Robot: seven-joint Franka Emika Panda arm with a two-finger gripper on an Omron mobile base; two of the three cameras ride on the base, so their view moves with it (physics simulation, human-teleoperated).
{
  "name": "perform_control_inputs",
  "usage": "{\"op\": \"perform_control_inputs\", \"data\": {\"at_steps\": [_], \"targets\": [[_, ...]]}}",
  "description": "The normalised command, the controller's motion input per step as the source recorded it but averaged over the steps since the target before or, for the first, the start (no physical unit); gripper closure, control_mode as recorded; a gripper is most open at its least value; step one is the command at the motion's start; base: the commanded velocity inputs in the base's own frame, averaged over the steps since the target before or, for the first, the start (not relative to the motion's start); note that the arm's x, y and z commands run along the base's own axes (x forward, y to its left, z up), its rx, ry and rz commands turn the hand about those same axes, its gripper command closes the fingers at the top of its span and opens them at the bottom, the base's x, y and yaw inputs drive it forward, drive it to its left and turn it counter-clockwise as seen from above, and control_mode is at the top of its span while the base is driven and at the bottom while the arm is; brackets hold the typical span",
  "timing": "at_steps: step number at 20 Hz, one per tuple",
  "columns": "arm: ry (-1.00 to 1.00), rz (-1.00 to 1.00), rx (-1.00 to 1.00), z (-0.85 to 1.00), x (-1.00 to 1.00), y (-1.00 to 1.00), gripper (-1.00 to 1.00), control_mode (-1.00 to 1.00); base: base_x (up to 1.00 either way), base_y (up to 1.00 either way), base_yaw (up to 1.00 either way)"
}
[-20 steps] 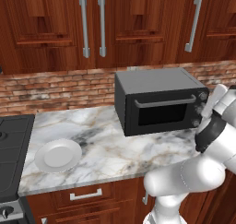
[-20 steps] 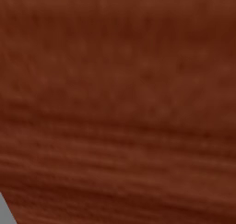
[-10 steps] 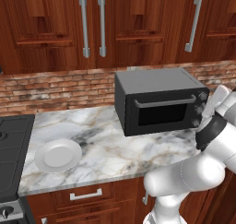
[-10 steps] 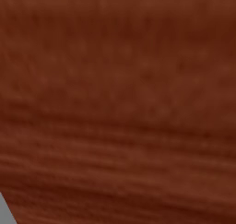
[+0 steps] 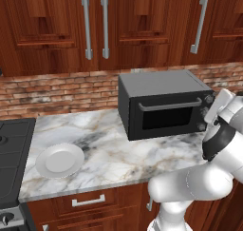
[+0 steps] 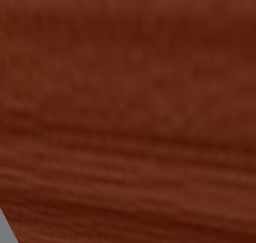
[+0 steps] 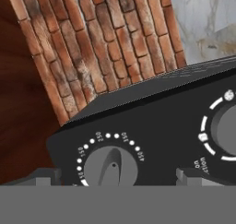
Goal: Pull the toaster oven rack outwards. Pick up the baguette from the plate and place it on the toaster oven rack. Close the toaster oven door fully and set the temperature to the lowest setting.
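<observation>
Gripper (image 7: 115,179) jaws spread wide, holding nothing; fingertips (image 7: 44,176) flank a temperature knob (image 7: 110,167) at 6 o'clock in hand view. Second knob (image 7: 228,128) at 3 o'clock. Toaster oven (image 5: 163,104) on the marble counter (image 5: 118,156), door (image 5: 166,115) closed. Empty plate (image 5: 60,160) at 9 o'clock, well apart. Brick backsplash (image 5: 57,90) behind.

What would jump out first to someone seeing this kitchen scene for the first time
The dark toaster oven stands at the back right of the marble counter, its door closed, with the white arm reaching to its knob side. In the hand view the open gripper faces a temperature knob ringed with white dots. A bare white plate sits at the counter's left end.
</observation>
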Motion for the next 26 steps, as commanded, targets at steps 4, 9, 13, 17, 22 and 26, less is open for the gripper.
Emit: {"op": "perform_control_inputs", "data": {"at_steps": [4,9,13,17,22,26], "targets": [[0.00,0.00,0.00,0.00,0.00,-0.02,-1.00,-1.00,0.00,0.00,0.00],[0.00,0.00,0.00,0.00,0.00,-0.05,-1.00,-1.00,0.00,0.00,0.00],[0.00,0.00,0.00,0.00,0.05,0.00,-1.00,-1.00,0.00,0.00,0.00],[0.00,0.00,0.00,0.00,0.06,0.00,-1.00,-1.00,0.00,0.00,0.00],[0.00,0.00,0.00,0.00,0.06,0.00,-1.00,-1.00,0.00,0.00,0.00],[0.00,0.00,0.00,0.00,0.00,0.00,-1.00,-1.00,0.00,0.00,0.00]]}}
